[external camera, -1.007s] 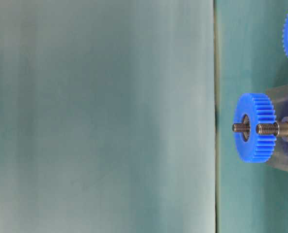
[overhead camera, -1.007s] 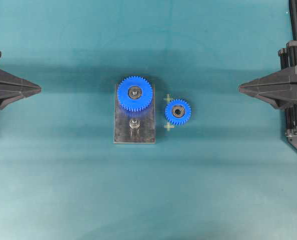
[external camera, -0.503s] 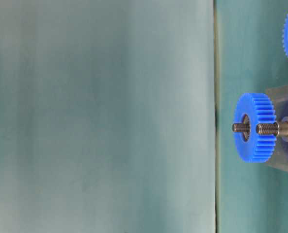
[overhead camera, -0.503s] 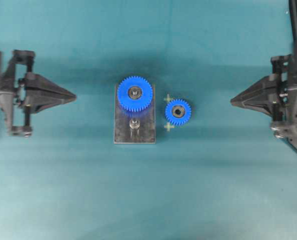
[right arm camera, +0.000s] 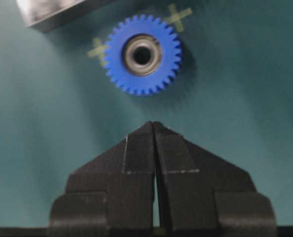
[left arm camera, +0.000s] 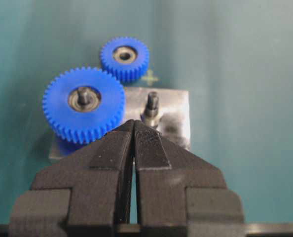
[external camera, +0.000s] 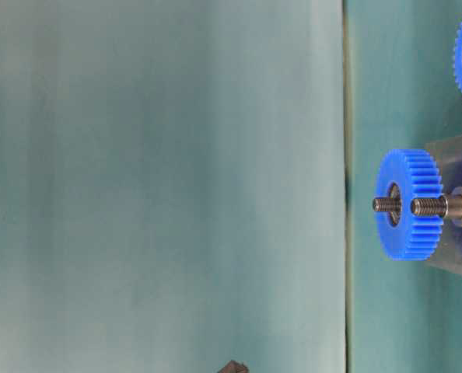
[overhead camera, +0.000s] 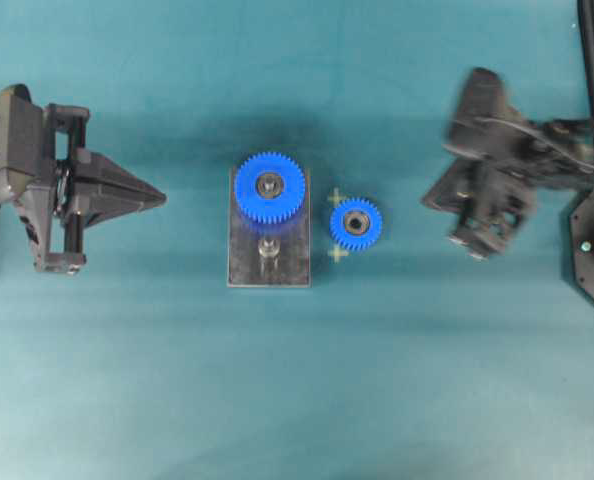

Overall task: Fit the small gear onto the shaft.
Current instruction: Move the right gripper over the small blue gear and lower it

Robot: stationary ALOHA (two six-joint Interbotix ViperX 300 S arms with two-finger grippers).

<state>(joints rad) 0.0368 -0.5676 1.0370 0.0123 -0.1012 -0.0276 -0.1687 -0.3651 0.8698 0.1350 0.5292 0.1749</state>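
The right pincer (right arm camera: 154, 124), pressed closed and empty, hovers near the small bright blue toothed plastic gear (right arm camera: 143, 54). That gear lies flat on the teal bench (overhead camera: 297, 400) just beside the grey rectangular metal plate (overhead camera: 292, 268), whose short silvery metal shaft (overhead camera: 268, 247) stands bare. The left pincer (left arm camera: 133, 123), also closed and empty, points at the plate from the opposite side.

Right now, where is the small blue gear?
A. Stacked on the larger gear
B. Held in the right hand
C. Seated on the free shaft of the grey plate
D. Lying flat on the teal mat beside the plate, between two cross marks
D: the small gear lies flat on the mat beside the plate, between the cross marks; the shaft stands bare and the right hand holds nothing.
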